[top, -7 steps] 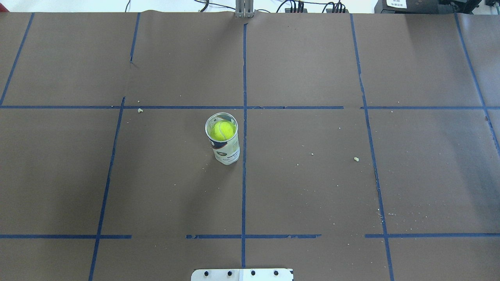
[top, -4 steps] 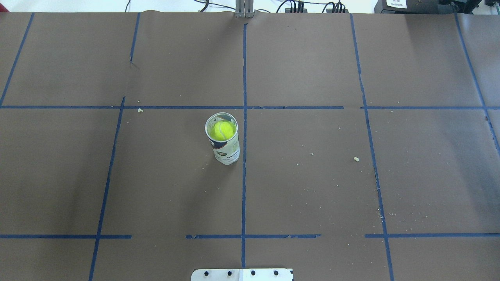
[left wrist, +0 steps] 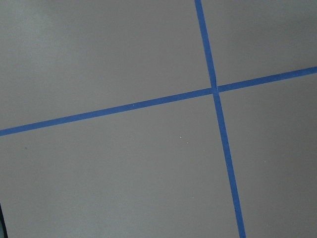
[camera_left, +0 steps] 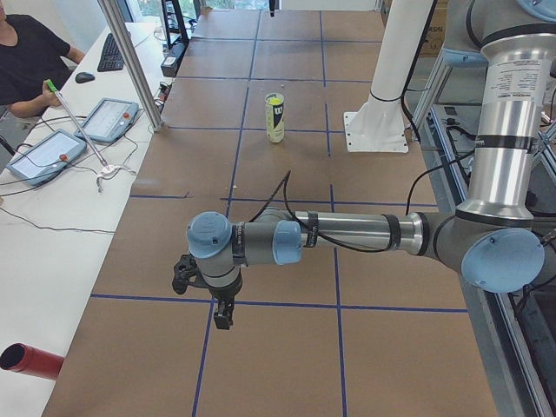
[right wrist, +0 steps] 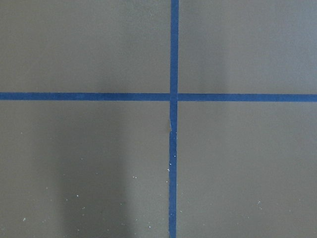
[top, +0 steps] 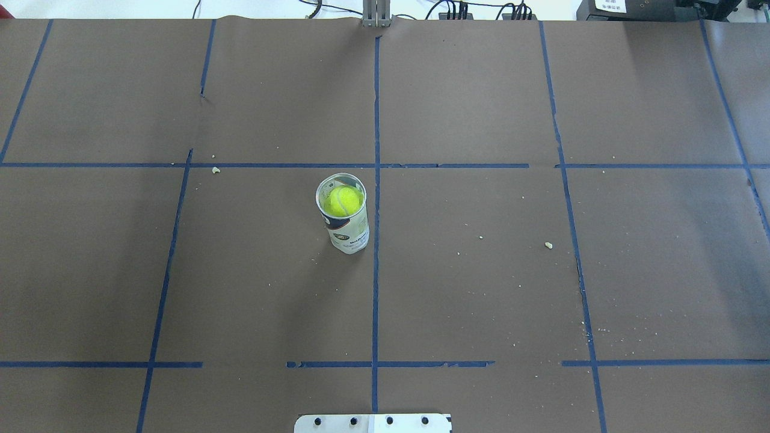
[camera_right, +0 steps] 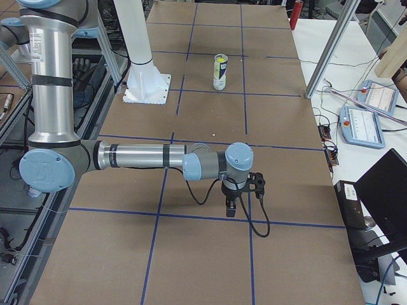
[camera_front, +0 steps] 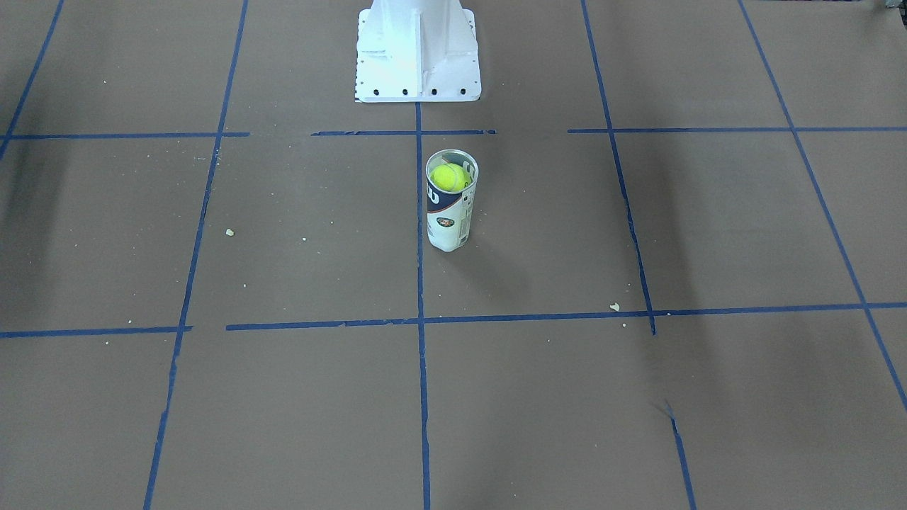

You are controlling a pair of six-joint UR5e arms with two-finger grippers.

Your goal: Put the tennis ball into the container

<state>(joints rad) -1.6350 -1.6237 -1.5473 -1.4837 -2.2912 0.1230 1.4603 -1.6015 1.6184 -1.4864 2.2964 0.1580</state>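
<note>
A clear plastic tennis-ball tube with a white and navy label (top: 349, 231) stands upright on a brown paper-covered counter (top: 481, 288), with its long axis vertical and its open mouth facing up. A bright yellow-green fuzzy tennis ball (top: 343, 201) sits inside the tube, in its upper part just below the rim, and the clear wall surrounds it on all sides. The front-facing view agrees: the ball (camera_front: 449, 177) shows through the top of the tube (camera_front: 446, 219), above the label.

The tube is just to the robot's left of the blue tape line (top: 376, 120) that runs down the middle of the counter. It is near the white metal pedestal base (camera_front: 418, 57) but does not touch it.

Both arms are well away from the tube, one raised over each end of the counter. The left arm's fingers (camera_left: 223, 318) point down over a tape crossing, and so do the right arm's fingers (camera_right: 231, 208). Only the side views show them. From there I cannot tell how far either pair is spread, though nothing can be seen in either pair. The tube stands slightly on the left arm's side.

The counter is flat, with small pale crumbs scattered on it and open space all around the tube. With the ball enclosed, the task looks finished, and nothing calls for either arm to reach in.
</note>
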